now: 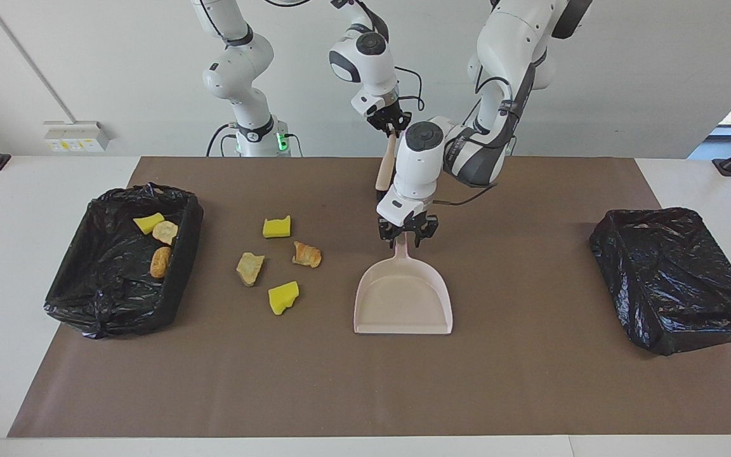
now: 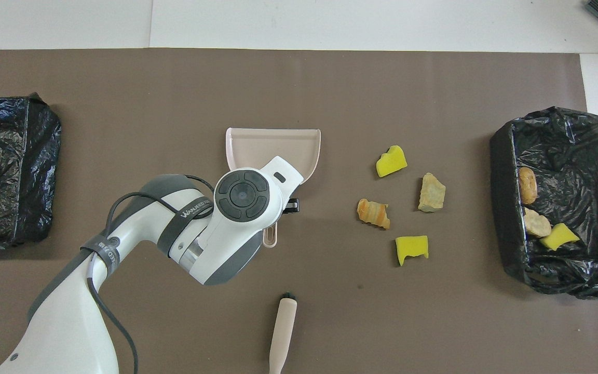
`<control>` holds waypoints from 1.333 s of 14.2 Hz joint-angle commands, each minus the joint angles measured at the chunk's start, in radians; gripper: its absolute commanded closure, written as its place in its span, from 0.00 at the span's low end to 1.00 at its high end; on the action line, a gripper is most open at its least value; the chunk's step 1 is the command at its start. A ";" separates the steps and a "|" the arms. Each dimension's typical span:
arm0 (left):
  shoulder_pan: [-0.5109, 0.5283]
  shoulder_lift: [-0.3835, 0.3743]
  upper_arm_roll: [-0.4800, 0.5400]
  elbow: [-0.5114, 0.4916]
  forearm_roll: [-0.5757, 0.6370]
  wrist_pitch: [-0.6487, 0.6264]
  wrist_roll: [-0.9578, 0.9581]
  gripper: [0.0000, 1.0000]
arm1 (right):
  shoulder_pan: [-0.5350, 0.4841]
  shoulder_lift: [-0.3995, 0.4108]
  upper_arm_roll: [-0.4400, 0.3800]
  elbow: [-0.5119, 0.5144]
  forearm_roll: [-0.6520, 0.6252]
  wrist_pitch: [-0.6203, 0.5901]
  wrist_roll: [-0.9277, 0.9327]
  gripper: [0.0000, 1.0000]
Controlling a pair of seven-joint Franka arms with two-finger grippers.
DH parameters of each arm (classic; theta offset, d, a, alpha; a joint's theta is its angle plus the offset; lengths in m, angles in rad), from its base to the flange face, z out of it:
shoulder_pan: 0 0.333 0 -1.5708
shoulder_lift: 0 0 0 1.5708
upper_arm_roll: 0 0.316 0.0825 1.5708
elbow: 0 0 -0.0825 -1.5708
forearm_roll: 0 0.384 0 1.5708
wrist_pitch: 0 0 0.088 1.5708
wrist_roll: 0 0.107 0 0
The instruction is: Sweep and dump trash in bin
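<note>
Left hand (image 1: 407, 235) narrowed onto the dustpan (image 1: 403, 298) handle; pan flat on the table (image 1: 530, 381). Right hand (image 1: 393, 124) clamped on the brush (image 1: 384, 170) handle's top, brush tilted. Trash (image 1: 276, 257): four lumps on the mat toward the right arm's end from the left hand, three more in the bin (image 1: 80, 298) there.

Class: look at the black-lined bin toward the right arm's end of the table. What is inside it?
Inside that bin lie three pieces of trash: a yellow chunk and two tan pieces. The crumpled liner could hide more.
</note>
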 commanded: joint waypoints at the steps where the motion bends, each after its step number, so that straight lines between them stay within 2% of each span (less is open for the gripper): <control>1: -0.011 0.001 0.008 -0.002 0.024 0.002 -0.024 0.73 | -0.041 0.020 -0.001 0.004 0.015 0.010 -0.082 1.00; 2: -0.011 0.000 0.008 -0.005 0.021 0.005 -0.022 1.00 | -0.053 0.014 -0.004 0.006 0.003 -0.005 -0.090 1.00; 5: -0.001 -0.016 0.008 0.012 0.023 -0.007 0.014 1.00 | -0.129 -0.026 -0.010 0.041 -0.084 -0.135 -0.095 1.00; 9: 0.009 -0.091 0.047 0.010 0.018 -0.091 0.293 1.00 | -0.243 -0.127 -0.010 0.073 -0.244 -0.362 -0.110 1.00; 12: 0.009 -0.147 0.107 0.006 0.018 -0.163 0.553 1.00 | -0.367 -0.168 -0.012 0.084 -0.323 -0.479 -0.235 1.00; 15: 0.027 -0.149 0.117 0.002 0.017 -0.182 0.860 1.00 | -0.524 -0.156 -0.009 0.122 -0.475 -0.582 -0.361 1.00; 19: 0.033 -0.142 0.117 0.013 0.018 -0.213 1.134 1.00 | -0.679 -0.124 -0.009 0.130 -0.699 -0.614 -0.561 1.00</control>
